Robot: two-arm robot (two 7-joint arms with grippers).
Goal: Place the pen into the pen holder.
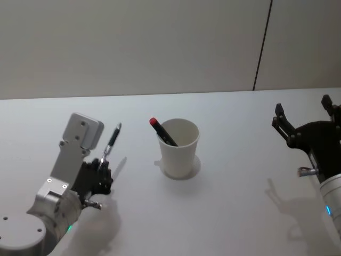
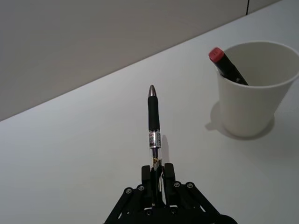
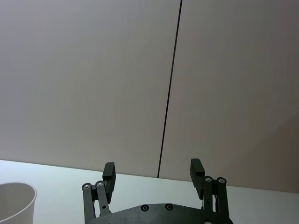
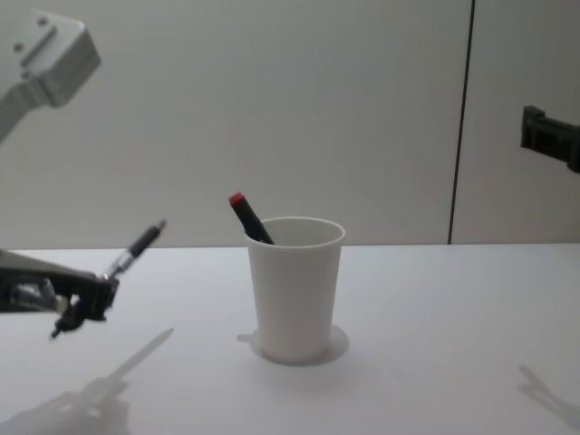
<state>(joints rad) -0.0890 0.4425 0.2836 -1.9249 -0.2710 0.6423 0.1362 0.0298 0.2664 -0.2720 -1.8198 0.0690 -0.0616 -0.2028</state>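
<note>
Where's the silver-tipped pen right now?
In the head view the pen is clamped in the left gripper, raised above the table on the robot's left, beside the pen holder but apart from it; a red-capped marker leans inside that cup.

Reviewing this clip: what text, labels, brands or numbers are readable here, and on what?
Nothing is legible.
Printed band on the pen held in the left gripper: too small to read.
No print seen on the pen holder, the red-capped marker in it or the right gripper.

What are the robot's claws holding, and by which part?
The left gripper pinches the slim black-and-silver pen by its rear barrel. The right gripper is open, holding nothing.
</note>
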